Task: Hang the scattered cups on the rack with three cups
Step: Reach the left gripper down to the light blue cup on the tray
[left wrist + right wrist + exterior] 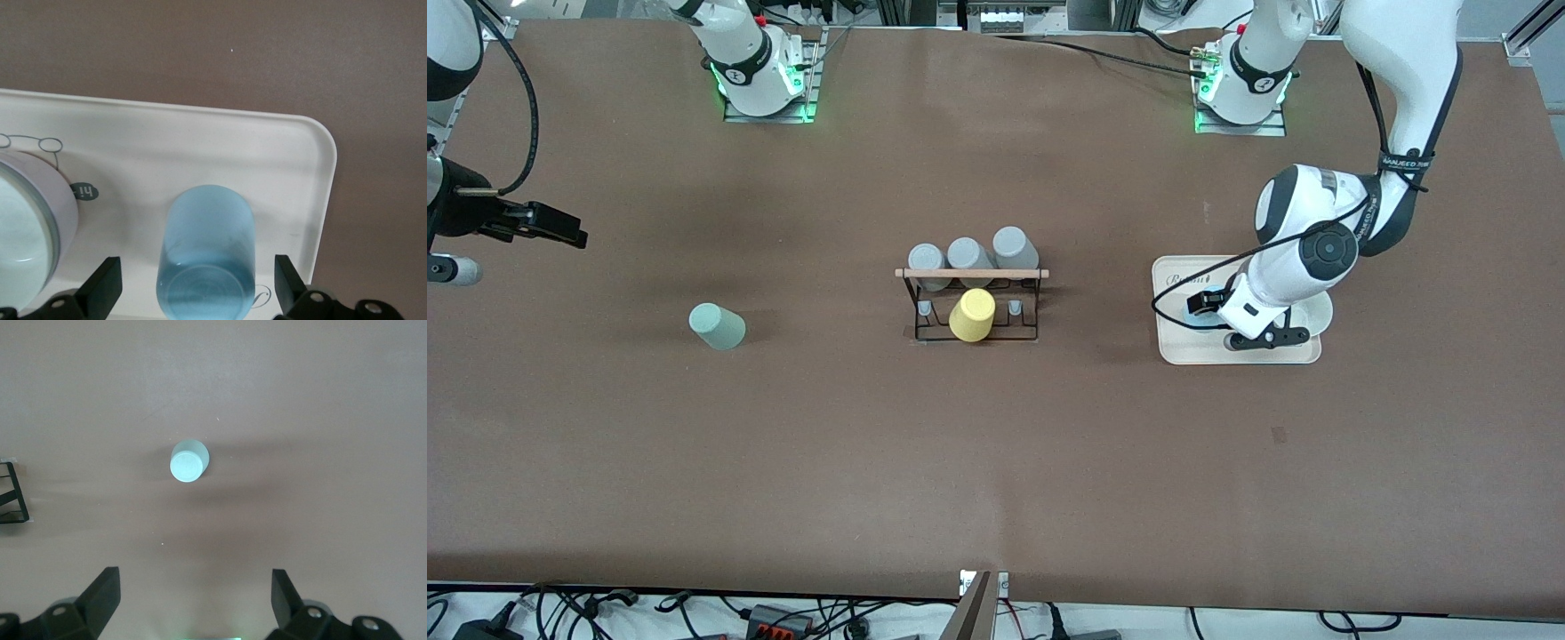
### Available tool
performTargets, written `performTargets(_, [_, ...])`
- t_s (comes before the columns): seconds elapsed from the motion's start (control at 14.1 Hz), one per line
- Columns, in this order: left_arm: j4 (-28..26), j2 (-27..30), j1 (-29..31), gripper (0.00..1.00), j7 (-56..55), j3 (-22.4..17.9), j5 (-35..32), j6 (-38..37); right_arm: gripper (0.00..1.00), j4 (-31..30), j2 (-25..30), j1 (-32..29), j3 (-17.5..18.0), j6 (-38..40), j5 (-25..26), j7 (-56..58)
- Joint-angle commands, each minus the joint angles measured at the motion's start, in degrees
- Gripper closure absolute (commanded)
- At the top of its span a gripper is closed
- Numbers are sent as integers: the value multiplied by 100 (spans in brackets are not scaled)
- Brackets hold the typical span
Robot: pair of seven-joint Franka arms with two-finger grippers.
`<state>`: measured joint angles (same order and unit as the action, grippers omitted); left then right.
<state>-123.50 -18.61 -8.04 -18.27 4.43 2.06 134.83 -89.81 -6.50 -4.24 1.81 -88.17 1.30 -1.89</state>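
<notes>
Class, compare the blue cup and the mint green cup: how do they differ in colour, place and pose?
Colour: the blue cup is clear light blue; the green cup is pale, solid mint.
Place: the blue cup is on the cream tray at the left arm's end; the green cup is on the bare table toward the right arm's end.
Pose: both cups stand upside down.
Both are small, tapered and handleless.

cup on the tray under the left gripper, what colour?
Light blue cup; clearest in the left wrist view.
</notes>
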Motion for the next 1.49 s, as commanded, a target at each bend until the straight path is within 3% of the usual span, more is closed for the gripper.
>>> performTargets(0.0, [-227, 201, -22, 0, -71, 49, -57, 96, 0, -142, 87, 2, 22, -69, -7, -74])
performTargets(0.5, [-201, 16, -101, 1, -54, 49, -57, 88, 0, -212, 123, 2, 22, -51, 2, -74])
performTargets(0.85, [-104, -116, -75, 11, -1, 41, -57, 96, 0, -265, 158, 11, 22, -42, 2, -74])
performTargets(1.06, [-78, -151, -75, 29, 8, 41, -74, 96, 0, -265, 158, 11, 22, -42, 2, -74])
performTargets(1.2, [-43, -125, -75, 53, 8, 32, -65, 88, 0, -352, 201, 20, 30, -68, 2, -74])
performTargets(1.27, [114, -116, -66, 59, -10, 40, -74, 9, 0, -405, 245, 20, 30, -121, 2, -66])
performTargets(1.41, [491, -90, -66, 63, -10, 32, -74, -358, 0, -423, 246, 20, 30, -157, 2, -65])
